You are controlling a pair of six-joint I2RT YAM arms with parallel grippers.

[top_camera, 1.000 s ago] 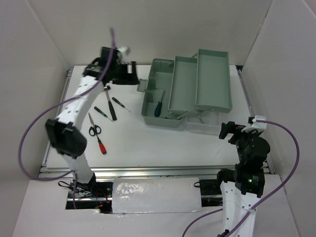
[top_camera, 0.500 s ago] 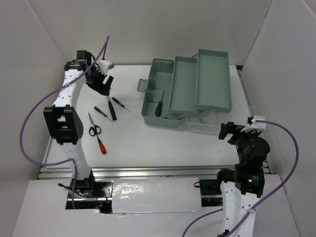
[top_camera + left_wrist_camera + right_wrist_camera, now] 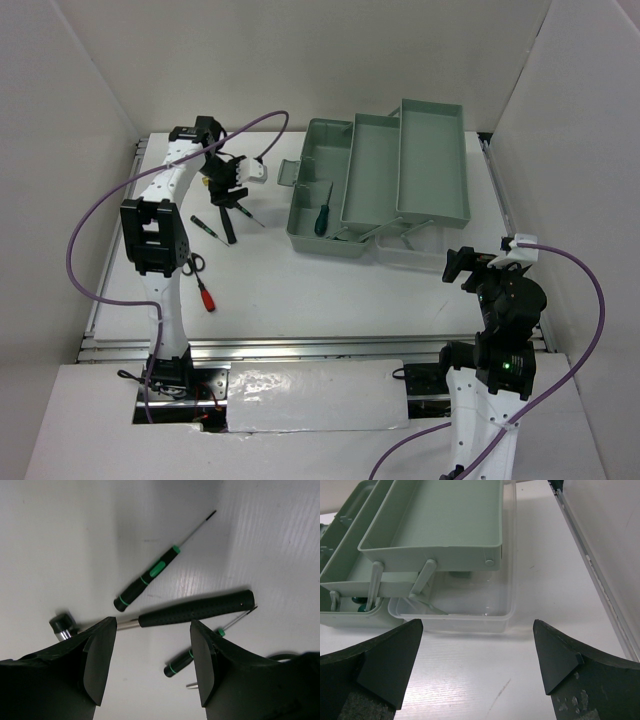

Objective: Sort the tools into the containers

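My left gripper (image 3: 229,195) is open and empty, hovering over the black-handled hammer (image 3: 228,224). In the left wrist view the hammer (image 3: 195,610) lies just beyond my left gripper (image 3: 152,665), between two black screwdrivers with green bands (image 3: 150,577) (image 3: 181,664). These also show in the top view (image 3: 245,212) (image 3: 208,228). Scissors (image 3: 194,263) and a red-handled screwdriver (image 3: 204,295) lie nearer. The sage-green toolbox (image 3: 400,150) stands open, with a green-handled screwdriver (image 3: 321,218) in its base. My right gripper (image 3: 462,265) is open and empty, near the toolbox (image 3: 435,515).
A clear plastic tub (image 3: 410,256) sits against the toolbox's near right corner, also seen in the right wrist view (image 3: 455,607). White walls enclose the table on three sides. A metal rail (image 3: 300,345) runs along the near edge. A purple cable (image 3: 100,215) loops off the left arm.
My left arm has swung from the back left corner toward the near right and turned its wrist. Its gripper now hangs over the hammer and screwdrivers. The right arm has not moved.
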